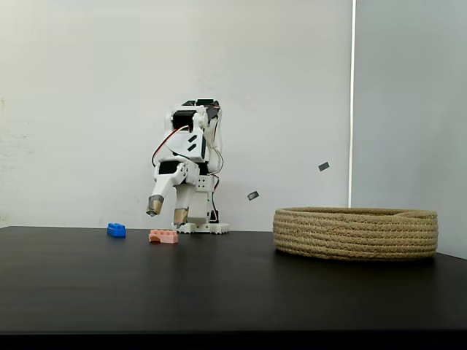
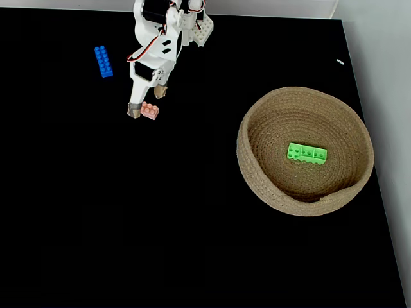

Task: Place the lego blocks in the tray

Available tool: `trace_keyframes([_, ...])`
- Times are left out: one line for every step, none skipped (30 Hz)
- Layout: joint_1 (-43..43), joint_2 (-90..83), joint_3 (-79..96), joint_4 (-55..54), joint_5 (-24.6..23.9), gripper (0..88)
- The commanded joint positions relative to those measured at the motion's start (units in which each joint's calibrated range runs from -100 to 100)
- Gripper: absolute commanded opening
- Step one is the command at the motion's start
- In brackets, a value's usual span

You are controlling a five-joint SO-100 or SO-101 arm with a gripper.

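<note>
You have 3 bricks to look at. The green brick (image 2: pixel 307 153) lies flat on the floor of the basket (image 2: pixel 257 179), roughly at its middle, hollow underside showing. The pink brick (image 2: pixel 149 110) sits on the black surface (image 2: pixel 192 244) toward the far edge, well apart from the basket, and partly hidden under the arm in the top-down fixed view. In the low side-on fixed view the same pink brick (image 1: pixel 163 236) rests flat on the surface with the blue brick (image 1: pixel 116 230) near it on the left. From above, the blue brick (image 2: pixel 103 61) lies close to the far left corner, lengthwise toward the far edge.

Your hand (image 2: pixel 147 101) hangs over the pink brick, its 2 fingers spread, one tan tip on each side of the brick. From the side, the hand (image 1: pixel 167 211) has both tips above the surface, and you cannot tell whether either touches the brick. The basket (image 1: pixel 356 233) stands toward the right edge of the surface. The arm's white base (image 1: pixel 201 227) stands at the far edge.
</note>
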Motion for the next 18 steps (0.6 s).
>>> trace_keyframes([0.9, -1.4, 2.4, -3.4, 0.7, 32.2])
trace_keyframes([0.9, -1.4, 3.1, -3.6, 0.9, 32.2])
trace_keyframes([0.9, -1.4, 3.7, -3.6, 1.0, 32.3])
trace_keyframes([0.8, -1.4, 4.0, -3.6, 1.0, 32.3])
trace_keyframes([0.7, -1.4, 4.1, -3.6, 1.1, 32.3])
trace_keyframes([0.7, -1.4, 4.2, -3.6, 1.1, 32.3])
trace_keyframes([0.7, -1.4, 4.2, -3.6, 1.2, 32.6])
trace_keyframes([0.8, -1.2, 4.3, -3.7, 1.4, 32.6])
trace_keyframes([0.9, -1.0, 4.4, -4.0, 1.5, 32.6])
trace_keyframes([0.9, -0.8, 4.7, -4.8, 1.6, 32.6])
trace_keyframes([1.0, -0.6, 5.1, -5.7, 1.7, 32.7])
trace_keyframes([1.1, -0.4, 5.6, -6.6, 1.8, 32.7])
trace_keyframes([1.2, -0.3, 6.2, -7.6, 2.1, 32.7])
trace_keyframes([1.4, -0.2, 7.1, -8.7, 2.3, 32.6])
trace_keyframes([1.5, -0.1, 7.8, -9.8, 2.6, 32.3])
trace_keyframes([1.7, 0.3, 8.0, -10.2, 2.6, 31.6])
trace_keyframes([2.3, 0.8, 7.5, -10.2, 2.6, 30.7])
trace_keyframes([2.9, 1.4, 7.0, -10.2, 2.6, 29.0])
